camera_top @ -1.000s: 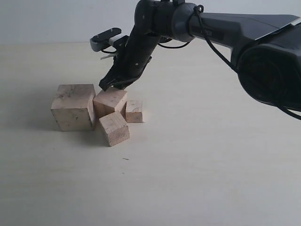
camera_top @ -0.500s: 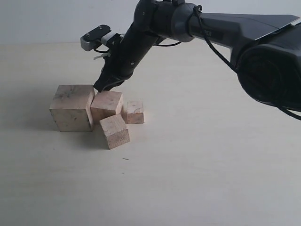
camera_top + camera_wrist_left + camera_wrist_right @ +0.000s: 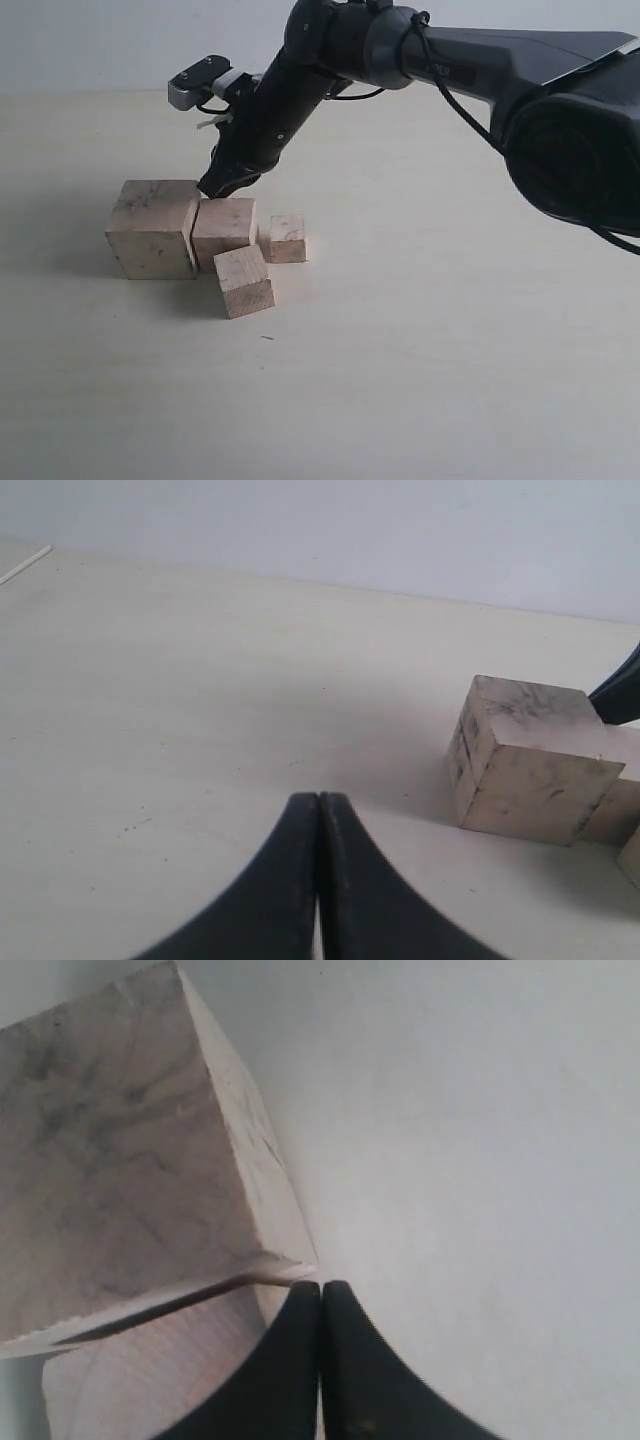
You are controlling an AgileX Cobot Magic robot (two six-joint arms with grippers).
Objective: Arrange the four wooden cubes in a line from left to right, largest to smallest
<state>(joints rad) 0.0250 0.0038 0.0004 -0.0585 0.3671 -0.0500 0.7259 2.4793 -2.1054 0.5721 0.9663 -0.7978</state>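
Four pale wooden cubes sit on the left of the table. The largest cube (image 3: 153, 227) (image 3: 530, 758) (image 3: 120, 1150), scribbled on its faces, is leftmost. The second-largest cube (image 3: 224, 229) (image 3: 160, 1380) stands flush against its right side. A smaller cube (image 3: 244, 281) lies turned in front of those two. The smallest cube (image 3: 287, 238) sits to the right. My right gripper (image 3: 214, 188) (image 3: 320, 1288) is shut with nothing in it, its tip at the back edge of the second-largest cube near the seam with the largest. My left gripper (image 3: 318, 800) is shut and empty, apart from the cubes.
The pale tabletop (image 3: 430, 340) stretches to the right and front of the cubes. The right arm (image 3: 430, 50) reaches across from the upper right over the back of the table. A pale wall (image 3: 400, 530) borders the far edge.
The right gripper moved left along the back of the cubes. The second-largest cube turned square and closed up against the largest. The front cube shifted slightly.
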